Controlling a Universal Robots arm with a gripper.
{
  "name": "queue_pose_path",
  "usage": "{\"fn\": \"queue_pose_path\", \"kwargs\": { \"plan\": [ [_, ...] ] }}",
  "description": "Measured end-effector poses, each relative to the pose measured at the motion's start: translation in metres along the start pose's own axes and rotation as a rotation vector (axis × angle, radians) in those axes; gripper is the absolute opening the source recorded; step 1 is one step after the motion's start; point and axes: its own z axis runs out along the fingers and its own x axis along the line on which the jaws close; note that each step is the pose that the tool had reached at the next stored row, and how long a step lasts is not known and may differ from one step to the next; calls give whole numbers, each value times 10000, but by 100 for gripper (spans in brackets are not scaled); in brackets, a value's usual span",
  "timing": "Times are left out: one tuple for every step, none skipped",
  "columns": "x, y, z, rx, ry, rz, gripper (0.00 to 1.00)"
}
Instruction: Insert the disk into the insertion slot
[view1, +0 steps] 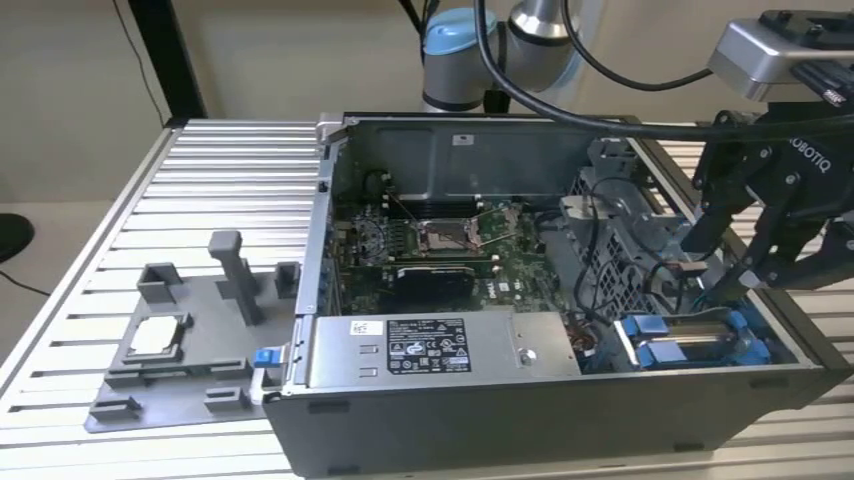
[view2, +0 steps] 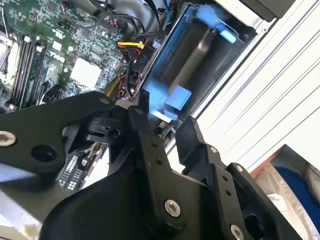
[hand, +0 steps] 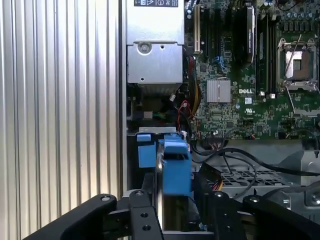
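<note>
On the exterior view's left, a grey fixture (view1: 174, 350) is lying near the counter (view1: 200, 200)'s front edge, and a small square silver chip (view1: 154, 335) is sitting on it, well apart from the work. The open computer case (view1: 534, 420) is taking up the middle of the counter. Along its near wall a long grey metal box (view1: 414, 345) with a sticker is lying, and behind it the processor socket (view1: 441, 235) is showing on the green board. At the case's near corner, on the exterior view's right, the insertion slot (view1: 701, 358) is holding the disk (view1: 694, 338), which is standing on edge with its silver body between the blue carrier ends and appears sunk well into the bay. The pincer (view1: 710, 280) is hanging just above that corner. In the first wrist view the pincer (hand: 175, 175) is standing open, its two black fingers (hand: 147, 210) flanking the disk (hand: 175, 160) and not closed on the blue carrier. The second wrist view is showing the same open pincer, with its fingers near a blue tab at the mouth of the bay. As I judge it, the task is looking far along: the disk is already inside the slot, but whether it is fully seated is not showing, and the pincer is open.
</note>
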Motion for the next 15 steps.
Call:
{"fn": "queue_pose_path", "kwargs": {
  "plan": [
    [0, 0, 1, 0, -1, 1, 100],
    [0, 0, 1, 0, 1, 0, 100],
    [0, 0, 1, 0, 1, 0, 100],
    [0, 0, 2, 0, 1, 0, 100],
    [0, 0, 2, 0, 1, 0, 100],
    [0, 0, 3, 0, 1, 1, 100],
    [0, 0, 3, 0, 0, 0, 100],
    [0, 0, 4, 0, 0, 0, 100],
    [0, 0, 4, 0, 0, 0, 100],
    [0, -1, 13, 0, 0, 0, 100],
    [1, -1, 22, 0, 1, 0, 100],
    [1, -1, 22, 0, 1, 1, 100],
    [1, -1, 23, 0, 0, 0, 100],
    [1, -1, 24, 0, 0, 0, 100],
    [1, -1, 24, 0, 0, 0, 100]
  ]
}}
